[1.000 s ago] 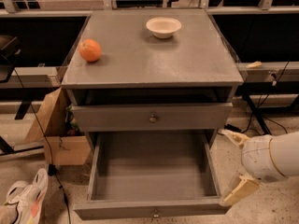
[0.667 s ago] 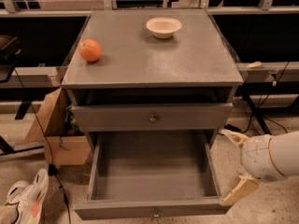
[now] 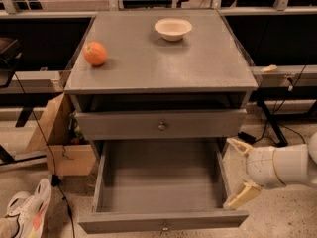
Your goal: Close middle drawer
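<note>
One middle drawer [image 3: 161, 180] stood open; gripper [image 3: 228, 173], fingers [image 3: 242, 195] spread empty, hung near table's [image 3: 163, 63] front-right corner; pushing the drawer squarely seemed best.

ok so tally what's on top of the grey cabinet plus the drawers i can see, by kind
oranges: 1
bowls: 1
drawers: 2, the upper drawer shut and the middle drawer pulled out, nothing in it
total: 4
The tool is open, beside the middle drawer's right wall.
</note>
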Controlling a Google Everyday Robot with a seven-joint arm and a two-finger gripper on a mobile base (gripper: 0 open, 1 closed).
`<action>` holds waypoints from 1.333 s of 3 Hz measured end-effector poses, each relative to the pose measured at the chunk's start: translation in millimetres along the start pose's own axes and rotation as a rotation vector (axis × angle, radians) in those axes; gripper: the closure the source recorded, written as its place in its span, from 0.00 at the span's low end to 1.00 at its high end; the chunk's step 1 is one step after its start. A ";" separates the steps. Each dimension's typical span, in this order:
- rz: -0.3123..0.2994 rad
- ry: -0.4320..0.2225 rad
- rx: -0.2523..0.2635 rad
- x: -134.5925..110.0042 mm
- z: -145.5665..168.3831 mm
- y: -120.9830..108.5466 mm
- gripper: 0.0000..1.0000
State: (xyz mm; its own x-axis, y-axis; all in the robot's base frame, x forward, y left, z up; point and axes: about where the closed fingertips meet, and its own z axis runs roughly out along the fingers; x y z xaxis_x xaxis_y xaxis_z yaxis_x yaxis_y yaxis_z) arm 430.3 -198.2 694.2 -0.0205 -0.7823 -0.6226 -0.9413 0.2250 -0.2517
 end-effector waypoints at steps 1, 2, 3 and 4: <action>0.044 -0.034 -0.037 46.2 48.0 1.6 0.00; 0.080 -0.025 -0.084 81.2 89.1 9.9 0.00; 0.107 -0.016 -0.115 98.3 125.3 16.0 0.00; 0.105 -0.008 -0.140 106.7 160.2 18.6 0.00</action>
State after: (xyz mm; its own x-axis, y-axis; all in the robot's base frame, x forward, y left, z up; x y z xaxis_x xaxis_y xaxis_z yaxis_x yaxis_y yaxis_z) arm 464.6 -184.4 504.4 -0.1191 -0.7538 -0.6462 -0.9718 0.2220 -0.0799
